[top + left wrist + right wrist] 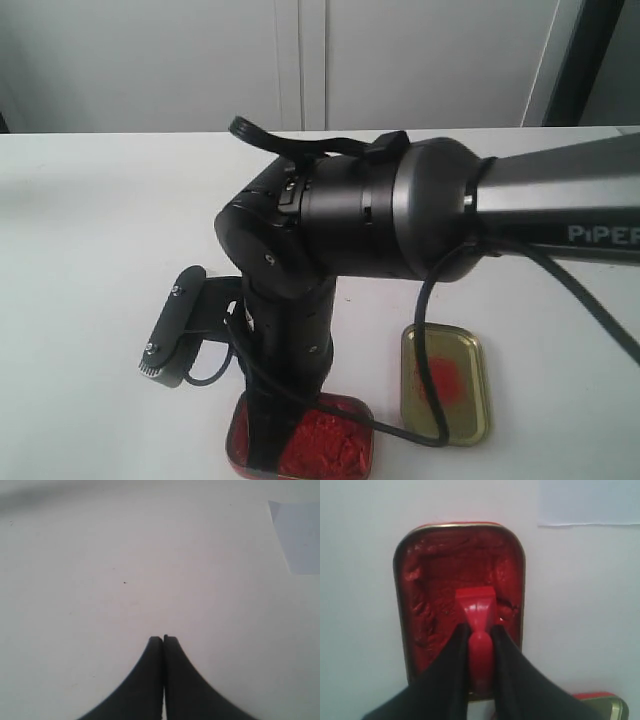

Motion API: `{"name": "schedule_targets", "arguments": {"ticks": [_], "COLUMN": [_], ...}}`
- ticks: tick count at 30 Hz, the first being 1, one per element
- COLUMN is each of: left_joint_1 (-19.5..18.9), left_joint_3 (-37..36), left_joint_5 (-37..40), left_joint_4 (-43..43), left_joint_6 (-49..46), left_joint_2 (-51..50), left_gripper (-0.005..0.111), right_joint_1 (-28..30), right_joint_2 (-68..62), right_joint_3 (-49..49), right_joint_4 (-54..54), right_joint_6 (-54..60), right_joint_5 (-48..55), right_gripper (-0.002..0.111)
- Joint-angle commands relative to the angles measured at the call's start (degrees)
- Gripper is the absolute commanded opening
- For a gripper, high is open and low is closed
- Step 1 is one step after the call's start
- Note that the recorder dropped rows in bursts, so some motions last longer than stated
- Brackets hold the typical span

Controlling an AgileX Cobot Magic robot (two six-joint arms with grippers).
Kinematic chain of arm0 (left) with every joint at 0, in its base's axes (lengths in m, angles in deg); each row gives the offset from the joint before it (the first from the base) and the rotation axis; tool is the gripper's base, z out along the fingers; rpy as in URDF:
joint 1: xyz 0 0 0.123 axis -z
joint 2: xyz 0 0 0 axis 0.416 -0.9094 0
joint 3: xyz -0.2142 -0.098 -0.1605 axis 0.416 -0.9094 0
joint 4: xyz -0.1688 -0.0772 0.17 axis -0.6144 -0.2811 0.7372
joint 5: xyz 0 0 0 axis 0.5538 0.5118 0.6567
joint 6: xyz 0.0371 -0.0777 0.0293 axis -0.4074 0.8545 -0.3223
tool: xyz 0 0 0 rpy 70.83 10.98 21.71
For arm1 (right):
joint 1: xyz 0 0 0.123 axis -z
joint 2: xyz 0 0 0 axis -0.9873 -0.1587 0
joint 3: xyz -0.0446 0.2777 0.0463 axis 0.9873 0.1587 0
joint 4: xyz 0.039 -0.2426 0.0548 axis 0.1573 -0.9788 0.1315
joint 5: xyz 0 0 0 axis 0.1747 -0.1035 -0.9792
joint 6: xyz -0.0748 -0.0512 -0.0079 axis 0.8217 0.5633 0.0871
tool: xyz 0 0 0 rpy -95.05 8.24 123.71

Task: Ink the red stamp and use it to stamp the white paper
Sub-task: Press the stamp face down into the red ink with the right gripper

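Note:
My right gripper (480, 627) is shut on the red stamp (478, 612) by its handle, with the square base over the lumpy red paste of the ink tin (417, 600); I cannot tell whether the base touches the paste. In the exterior view the right arm hangs over the ink tin (335, 445) and hides the stamp and the gripper's tips. The white paper (590, 502) lies beyond the tin, and its corner shows as the white paper (300, 537) in the left wrist view. My left gripper (163, 639) is shut and empty above bare white table.
The gold tin lid (445, 385) with a red smear lies right of the tin, and an edge of the lid (600, 700) shows beside the right fingers. A black cable (420, 330) droops from the right arm over the lid. The white table (90, 250) stretches away on the left.

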Motion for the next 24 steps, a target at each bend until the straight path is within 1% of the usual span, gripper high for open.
{"name": "schedule_targets", "arguments": {"ticks": [1,8,16,20,24], "left_joint_1": [0.0,0.0,0.0,0.0,0.0], "left_joint_3": [-0.6,-0.6,-0.6,-0.6,-0.6], "left_joint_5": [1.0,1.0,1.0,1.0,1.0], "left_joint_4": [0.2,0.2,0.2,0.2,0.2], "left_joint_6": [0.0,0.0,0.0,0.0,0.0], "left_joint_2": [0.3,0.3,0.3,0.3,0.3], "left_gripper": [0.000,0.000,0.000,0.000,0.000], "right_joint_1": [0.0,0.0,0.7,0.7,0.7], "right_joint_2": [-0.9,-1.8,-8.2,-11.5,-12.6], "right_joint_3": [0.1,0.1,0.1,0.2,1.1], "right_joint_4": [-0.4,-0.3,1.3,1.8,1.8], "right_joint_6": [1.6,1.6,1.6,1.6,1.6], "right_joint_5": [-0.7,-1.6,-2.6,0.0,0.0], "right_gripper": [0.000,0.000,0.000,0.000,0.000]}}
